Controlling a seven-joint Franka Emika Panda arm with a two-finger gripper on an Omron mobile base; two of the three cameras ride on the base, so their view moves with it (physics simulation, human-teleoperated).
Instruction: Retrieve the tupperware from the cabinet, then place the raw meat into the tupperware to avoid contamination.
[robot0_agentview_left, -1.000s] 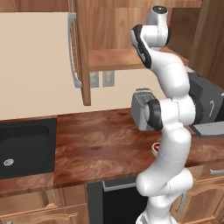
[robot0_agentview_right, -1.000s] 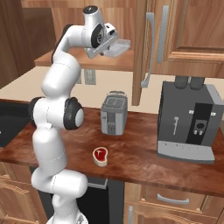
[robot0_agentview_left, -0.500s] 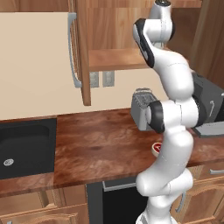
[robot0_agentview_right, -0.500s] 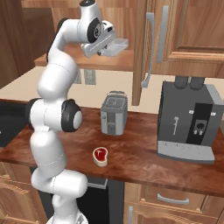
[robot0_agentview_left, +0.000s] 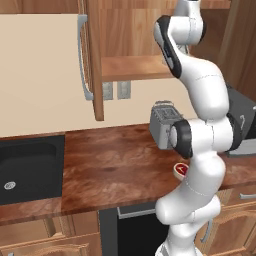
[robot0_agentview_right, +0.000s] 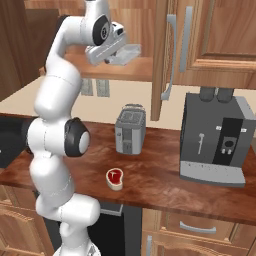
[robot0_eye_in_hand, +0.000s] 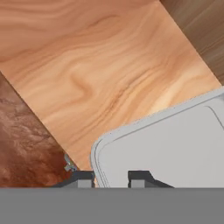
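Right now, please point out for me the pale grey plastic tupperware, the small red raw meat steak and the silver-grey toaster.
Pale grey plastic tupperware (robot0_agentview_right: 126, 52): right base view, on its side wall.
Small red raw meat steak (robot0_agentview_right: 114, 176): right base view, on its red top face.
Silver-grey toaster (robot0_agentview_right: 129, 131): right base view, on its front face.

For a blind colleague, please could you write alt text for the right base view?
A white robot arm reaches up to an open wooden cabinet and its gripper is shut on the rim of a pale tupperware held above the shelf. Below, a small raw meat lies on the brown counter, in front of a silver toaster, left of a coffee machine.
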